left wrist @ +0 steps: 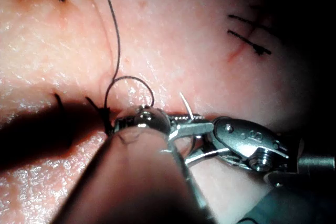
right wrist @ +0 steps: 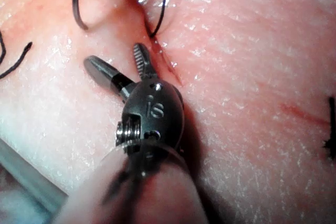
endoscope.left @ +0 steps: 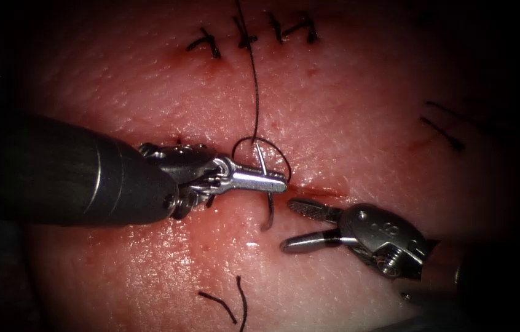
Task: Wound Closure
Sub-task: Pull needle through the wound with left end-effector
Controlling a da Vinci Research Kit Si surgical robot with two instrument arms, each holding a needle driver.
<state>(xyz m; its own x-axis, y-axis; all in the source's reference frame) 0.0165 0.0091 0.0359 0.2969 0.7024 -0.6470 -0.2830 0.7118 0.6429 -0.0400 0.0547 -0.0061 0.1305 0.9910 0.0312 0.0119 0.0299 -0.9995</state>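
Note:
My left tool (endoscope.left: 277,182) comes in from the left, its jaws shut on the curved needle (endoscope.left: 270,212) near the middle of its curve. The needle stands above the tissue (endoscope.left: 346,104) at the left end of the cut (endoscope.left: 318,191), one end up and the other curling down; I see no part of it buried. Dark thread (endoscope.left: 255,92) runs down from the top and loops around the jaws. My right tool (endoscope.left: 287,226) lies just right of the needle, jaws open and empty. In the wrist views: left tool (left wrist: 209,127), needle (left wrist: 186,106), thread (left wrist: 116,40); right tool (right wrist: 113,59), needle (right wrist: 77,9), thread (right wrist: 164,3).
Several tied stitches (endoscope.left: 244,37) sit in a row at the top of the tissue. Dark marks (endoscope.left: 444,132) lie at the right. Two cut ends of thread (endoscope.left: 218,301) rest near the bottom edge. Red fluid tints the cut.

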